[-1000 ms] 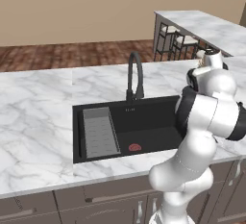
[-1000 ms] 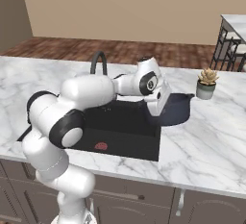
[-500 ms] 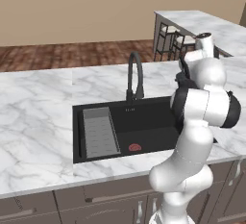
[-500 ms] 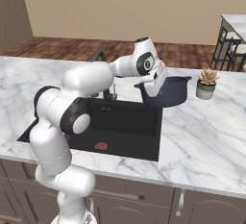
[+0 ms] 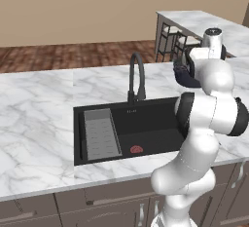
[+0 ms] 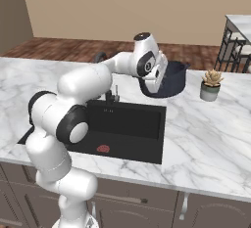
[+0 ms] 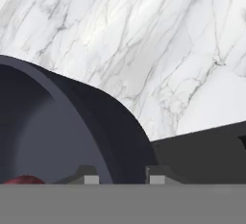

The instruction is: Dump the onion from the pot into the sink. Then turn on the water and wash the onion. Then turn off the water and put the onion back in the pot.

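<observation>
My gripper (image 7: 120, 179) is shut on the rim of the dark navy pot (image 7: 110, 122), with its wall between the two fingertips (image 7: 91, 179). The pot (image 6: 169, 78) hangs tilted above the counter, just right of the sink's (image 6: 128, 124) back corner. From the left base view the pot (image 5: 185, 75) shows as a dark shape behind my upper arm. A sliver of the reddish onion (image 7: 21, 180) lies inside the pot at the lower left of the hand view. The black sink (image 5: 146, 123) holds no onion. No water falls from the gooseneck faucet (image 5: 137, 77).
A grey ribbed tray (image 5: 100, 134) lies in the sink's left part, and the red drain disc (image 5: 136, 149) sits near its front. A small pale planter (image 6: 212, 85) stands on the counter right of the pot. Bar stools (image 5: 175, 38) stand beyond the counter.
The pot has left the counter beside the sink: my gripper has raised it, tipped it and brought it slightly toward the sink. My arm has swung up with it.
</observation>
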